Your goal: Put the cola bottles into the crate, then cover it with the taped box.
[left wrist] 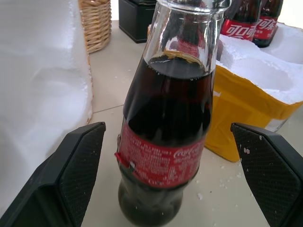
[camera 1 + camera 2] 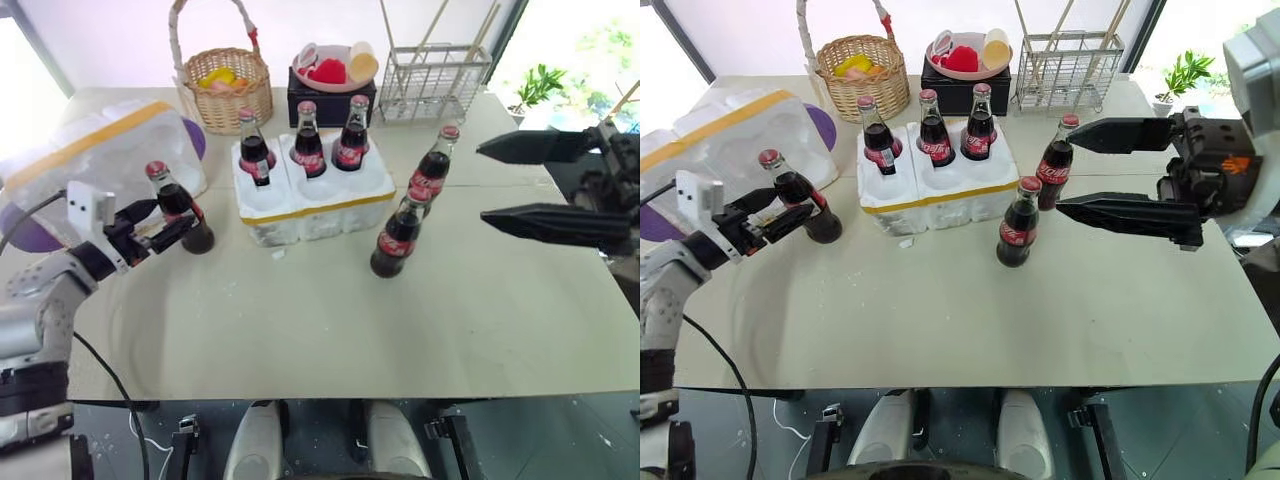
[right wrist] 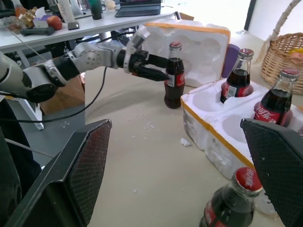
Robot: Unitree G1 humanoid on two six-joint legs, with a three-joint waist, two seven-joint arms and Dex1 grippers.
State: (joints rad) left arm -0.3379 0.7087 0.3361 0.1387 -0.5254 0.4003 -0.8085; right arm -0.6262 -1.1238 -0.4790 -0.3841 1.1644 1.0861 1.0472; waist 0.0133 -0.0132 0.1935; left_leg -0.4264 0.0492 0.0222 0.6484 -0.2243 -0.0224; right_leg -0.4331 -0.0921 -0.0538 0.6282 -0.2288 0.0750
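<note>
While standing upright on the smooth beige tabletop (image 2: pixel 300 330), small glass bottle of dark cola with red label and red-pink cap (image 2: pixel 180 208) framed by the left end effector (image 2: pixel 160 228): two black, cross-hatched fingers (image 1: pixel 78 163) spread wide to either side of the rounded glass body, apart from it on both sides in the left wrist view, nothing gripped. Just behind that bottle, large white styrofoam box wrapped in wide yellow tape bands (image 2: pixel 95 150), grainy and rough-edged, sitting at the tabletop's left rear. Near the middle, low white styrofoam crate with round wells and a thin yellow tape band around its side (image 2: pixel 315 195), crumbly at the rim, white crumbs scattered on the tabletop beside it. Seated in the back row of wells, three matching cola bottles (image 2: pixel 306 140); front wells unfilled. To the crate's right, two more cola bottles (image 2: pixel 400 235) upright on the tabletop, one just behind the other. Raised at the right, clear of the tabletop, right end effector (image 2: pixel 1120 172): long tapered black fingers (image 2: pixel 1130 215) parted wide, pointing left, holding nothing. Along the rear edge, woven wicker basket with a tall arched handle (image 2: pixel 227 85), black rectangular box topped by a pink dish (image 2: pixel 330 85), and a thin wire rack (image 2: pixel 432 80).
</note>
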